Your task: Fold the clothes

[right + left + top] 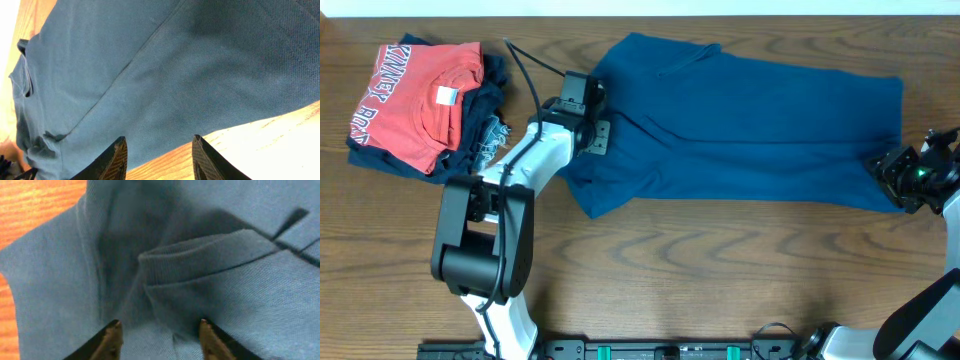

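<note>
A blue polo shirt (740, 120) lies spread across the middle and right of the wooden table. My left gripper (592, 118) is open over its left end, fingers (159, 325) set either side of the ribbed sleeve cuff (200, 255). My right gripper (898, 178) is open at the shirt's lower right corner; its fingers (159, 142) straddle the shirt's hem edge (210, 125) where cloth meets bare wood. A folded stack with a red printed shirt (415, 95) on top of dark garments sits at the far left.
The folded stack (480, 120) lies just left of my left arm. Bare wooden table (720, 270) runs along the front. The table's back edge (640, 12) is right behind the blue shirt.
</note>
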Robot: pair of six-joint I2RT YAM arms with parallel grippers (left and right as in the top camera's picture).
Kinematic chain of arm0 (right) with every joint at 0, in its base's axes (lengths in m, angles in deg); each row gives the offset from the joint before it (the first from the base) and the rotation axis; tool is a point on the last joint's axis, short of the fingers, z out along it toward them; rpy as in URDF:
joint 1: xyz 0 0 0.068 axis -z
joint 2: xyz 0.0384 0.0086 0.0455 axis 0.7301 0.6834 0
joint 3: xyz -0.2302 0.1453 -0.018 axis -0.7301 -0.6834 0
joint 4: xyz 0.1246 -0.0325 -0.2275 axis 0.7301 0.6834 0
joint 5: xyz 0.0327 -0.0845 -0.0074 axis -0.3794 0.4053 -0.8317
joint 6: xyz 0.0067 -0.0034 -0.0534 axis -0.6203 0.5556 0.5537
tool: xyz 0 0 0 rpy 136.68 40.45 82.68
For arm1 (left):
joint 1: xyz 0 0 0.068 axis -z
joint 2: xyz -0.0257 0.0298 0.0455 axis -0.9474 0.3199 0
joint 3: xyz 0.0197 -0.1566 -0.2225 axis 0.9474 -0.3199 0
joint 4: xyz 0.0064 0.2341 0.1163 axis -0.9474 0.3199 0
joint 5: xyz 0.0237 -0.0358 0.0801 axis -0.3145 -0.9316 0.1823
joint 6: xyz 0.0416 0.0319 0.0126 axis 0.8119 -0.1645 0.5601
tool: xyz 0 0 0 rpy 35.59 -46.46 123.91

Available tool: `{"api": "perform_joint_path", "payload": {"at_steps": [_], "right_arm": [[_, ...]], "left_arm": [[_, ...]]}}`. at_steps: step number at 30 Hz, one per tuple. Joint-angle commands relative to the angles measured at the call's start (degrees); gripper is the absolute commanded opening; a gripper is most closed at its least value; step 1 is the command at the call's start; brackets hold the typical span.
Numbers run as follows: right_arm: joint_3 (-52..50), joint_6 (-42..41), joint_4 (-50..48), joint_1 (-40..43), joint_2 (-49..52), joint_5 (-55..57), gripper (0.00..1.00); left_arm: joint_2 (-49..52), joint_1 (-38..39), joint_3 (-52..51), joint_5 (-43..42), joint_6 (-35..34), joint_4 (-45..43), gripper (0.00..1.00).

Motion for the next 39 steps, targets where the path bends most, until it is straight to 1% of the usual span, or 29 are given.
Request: {"api": "perform_joint_path", "payload": {"at_steps": [1,7,9,10,11,15,17,19,22,23,24,28,36,39], "right_arm": [[0.4,1.0,0.1,-0.5,-0.1,0.6,0.4],[0.4,1.0,0.1,-0.5,-0.1,1.7,0.38],[0.4,1.0,0.1,-0.5,-0.1,2.1,0.38],[0.4,1.0,0.1,-0.5,-0.1,2.1,0.38],[0.4,1.0,0.1,-0.5,-0.1,2.1,0.38],[0.4,1.0,0.1,-0.5,-0.1,2.1,0.37],[0.4,1.0,0.1,-0.5,-0.1,2.1,0.37],[0.4,0.9,0.0,-0.5,-0.1,2.1,0.36],[0.4,0.5,0.0,-0.4,-0.1,2.1,0.35],[0.4,0.5,-0.1,-0.4,-0.1,2.1,0.35],[0.4,0.5,-0.1,-0.4,-0.1,2.1,0.33],[0.4,0.5,-0.2,-0.4,-0.1,2.1,0.32],[0.4,0.5,-0.5,-0.4,-0.1,2.1,0.32],[0.4,0.5,-0.7,-0.4,-0.1,2.1,0.32]], "left_arm": [[0.2,0.0,0.7,-3.6,-0.2,-1.4,0.47],[0.2,0.0,0.7,-4.6,-0.2,-2.1,0.34],[0.2,0.0,0.7,-4.5,-0.2,-2.0,0.35],[0.3,0.0,0.7,-4.5,-0.2,-2.0,0.43],[0.5,0.0,0.7,-4.5,-0.2,-2.0,0.47],[1.4,0.0,0.7,-4.5,-0.5,-2.0,0.47],[2.0,0.0,0.7,-4.9,-1.1,-2.0,0.45],[2.1,0.0,0.7,-5.1,-1.1,-2.1,0.37],[2.0,0.0,0.7,-6.0,-1.1,-2.5,0.19],[2.0,0.0,0.7,-6.2,-1.1,-2.6,0.11],[2.0,0.0,0.7,-6.2,-1.1,-2.4,0.06],[1.1,0.0,1.0,-6.2,-1.1,-2.1,0.06],[-7.3,0.5,3.1,-6.2,-2.1,-2.0,0.06],[-8.5,0.5,3.1,-6.2,-2.1,-2.1,0.06]]}}
